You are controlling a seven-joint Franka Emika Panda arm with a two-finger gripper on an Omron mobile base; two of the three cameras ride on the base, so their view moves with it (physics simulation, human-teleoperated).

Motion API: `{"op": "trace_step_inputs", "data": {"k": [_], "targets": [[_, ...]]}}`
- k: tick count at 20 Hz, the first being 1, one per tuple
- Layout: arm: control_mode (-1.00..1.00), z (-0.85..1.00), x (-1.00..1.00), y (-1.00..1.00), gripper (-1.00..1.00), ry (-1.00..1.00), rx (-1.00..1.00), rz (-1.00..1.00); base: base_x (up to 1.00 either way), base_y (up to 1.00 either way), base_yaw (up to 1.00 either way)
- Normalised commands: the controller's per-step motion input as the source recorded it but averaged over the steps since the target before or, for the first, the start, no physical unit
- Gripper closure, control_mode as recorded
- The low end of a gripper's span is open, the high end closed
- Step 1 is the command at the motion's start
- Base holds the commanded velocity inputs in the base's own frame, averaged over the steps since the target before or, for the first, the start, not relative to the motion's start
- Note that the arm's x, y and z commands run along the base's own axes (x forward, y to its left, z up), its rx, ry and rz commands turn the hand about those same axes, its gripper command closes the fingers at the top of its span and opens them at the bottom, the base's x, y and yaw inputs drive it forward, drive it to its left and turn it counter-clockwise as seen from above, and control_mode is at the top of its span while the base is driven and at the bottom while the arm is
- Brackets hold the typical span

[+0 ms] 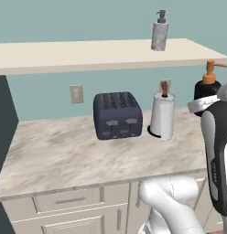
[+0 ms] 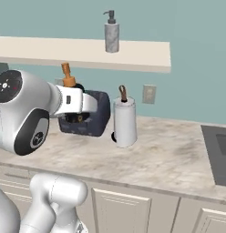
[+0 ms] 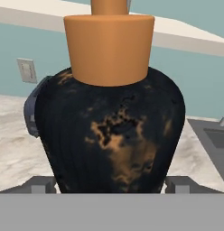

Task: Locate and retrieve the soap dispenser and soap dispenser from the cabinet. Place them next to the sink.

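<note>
Standing upright between the two finger tips of the gripper (image 3: 112,184), the black soap dispenser (image 3: 111,131) has its belly reaching both pads, so the wide-set jaws appear clamped on it. It hangs above the marbled countertop (image 1: 60,155), in front of the dark toaster (image 1: 117,115) in the right base view, and near the white paper-towel roll (image 2: 125,122). Its body is squat and rounded, black with rusty orange blotches, topped by a thick orange collar and a slimmer orange pump stem. The long axis runs vertically, pump uppermost; in the left base view the spout points to the right. Above, the taller grey speckled soap dispenser (image 1: 159,32) stands upright on the cream shelf board (image 1: 88,54), dark pump on top. A corner of the grey sink (image 3: 215,140) shows in the hand view.
</note>
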Motion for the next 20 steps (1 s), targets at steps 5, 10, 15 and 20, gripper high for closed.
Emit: {"op": "trace_step_inputs", "data": {"k": [5,10,15,20], "targets": [[1.00,0.00,0.00,0.00,1.00,0.00,0.00,0.00,0.19,-0.49,0.03],[1.00,0.00,0.00,0.00,1.00,0.00,0.00,0.00,0.17,-0.53,0.02],[1.00,0.00,0.00,0.00,1.00,0.00,0.00,0.00,0.29,-0.31,-0.04],[1.00,0.00,0.00,0.00,1.00,0.00,0.00,0.00,0.40,-0.26,-0.05]]}}
